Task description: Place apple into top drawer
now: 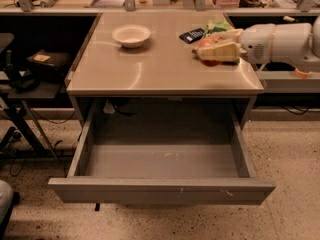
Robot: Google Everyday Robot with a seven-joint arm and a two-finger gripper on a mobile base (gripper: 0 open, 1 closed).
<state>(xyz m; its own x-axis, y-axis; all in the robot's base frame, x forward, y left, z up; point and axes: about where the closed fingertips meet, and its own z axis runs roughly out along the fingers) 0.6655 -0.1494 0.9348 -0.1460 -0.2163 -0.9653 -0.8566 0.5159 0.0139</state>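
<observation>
There is one view. The camera sits in front of the table (160, 76), higher than its top, and tilts down. It faces the table's front edge squarely. The open drawer (160, 190) juts toward the lens and its front lies low in the frame. The far benches run along the top edge. The camera stands fairly near: the table spans most of the width, with floor (290, 149) at both sides and below. The arm (285, 41) enters from the right edge. Its gripper (204, 48) is at upper right, over the table's far right part, closed near the apple (209, 61).
</observation>
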